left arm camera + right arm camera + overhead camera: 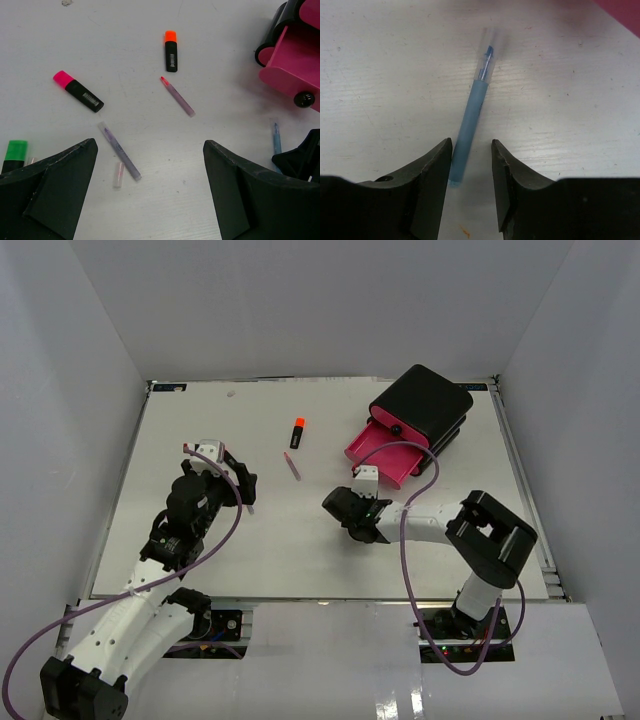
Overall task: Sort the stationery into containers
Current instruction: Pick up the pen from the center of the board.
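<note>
A blue pen (470, 117) lies flat on the white table (380, 75), its lower end between the fingers of my right gripper (472, 142). The pen rests against the left finger, with a gap to the right one, so the gripper is open. In the top view the right gripper (342, 508) sits low, just in front of the open pink drawer (383, 452) of the black drawer box (425, 403). My left gripper (150, 145) hangs wide open and empty above the table. Ahead of it lie an orange-capped highlighter (171, 50), a pink-capped highlighter (77, 90), a purple pen (120, 151) and a pink pen (177, 96).
A green-capped highlighter (15, 154) shows at the left edge of the left wrist view, partly behind the finger. A small pale pink cap (118, 174) lies beside the purple pen. The drawer's black knob (304, 98) faces the table. White walls enclose the table on three sides.
</note>
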Robot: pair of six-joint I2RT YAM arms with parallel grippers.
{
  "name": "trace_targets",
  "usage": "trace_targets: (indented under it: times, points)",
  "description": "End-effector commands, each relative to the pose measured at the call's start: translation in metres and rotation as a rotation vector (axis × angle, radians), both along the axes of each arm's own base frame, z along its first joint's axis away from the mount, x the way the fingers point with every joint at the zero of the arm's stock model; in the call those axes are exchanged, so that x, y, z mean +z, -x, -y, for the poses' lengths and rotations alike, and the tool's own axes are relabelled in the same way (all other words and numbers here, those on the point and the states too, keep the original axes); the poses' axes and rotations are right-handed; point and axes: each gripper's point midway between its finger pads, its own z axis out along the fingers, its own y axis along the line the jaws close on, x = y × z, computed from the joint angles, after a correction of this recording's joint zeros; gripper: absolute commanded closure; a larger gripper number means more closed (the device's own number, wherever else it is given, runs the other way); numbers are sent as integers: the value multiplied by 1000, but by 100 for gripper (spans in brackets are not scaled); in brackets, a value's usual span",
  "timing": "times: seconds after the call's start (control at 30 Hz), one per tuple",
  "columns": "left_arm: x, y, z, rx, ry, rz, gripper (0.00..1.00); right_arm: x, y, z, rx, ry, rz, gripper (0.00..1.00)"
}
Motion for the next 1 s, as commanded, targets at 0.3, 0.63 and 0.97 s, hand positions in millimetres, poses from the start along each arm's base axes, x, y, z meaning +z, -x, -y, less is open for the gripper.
trace_targets:
  times: [0.3, 0.63, 0.97]
  points:
    - [9, 0, -3, 10, 7, 32, 2, -4, 8, -33, 146, 48, -8, 79]
    - [7, 0, -2, 5, 7, 24, 2, 67, 2, -63, 470, 154, 137, 92]
    - [3, -1, -1, 1, 4, 11, 2, 151, -48, -11, 686, 459, 347, 90]
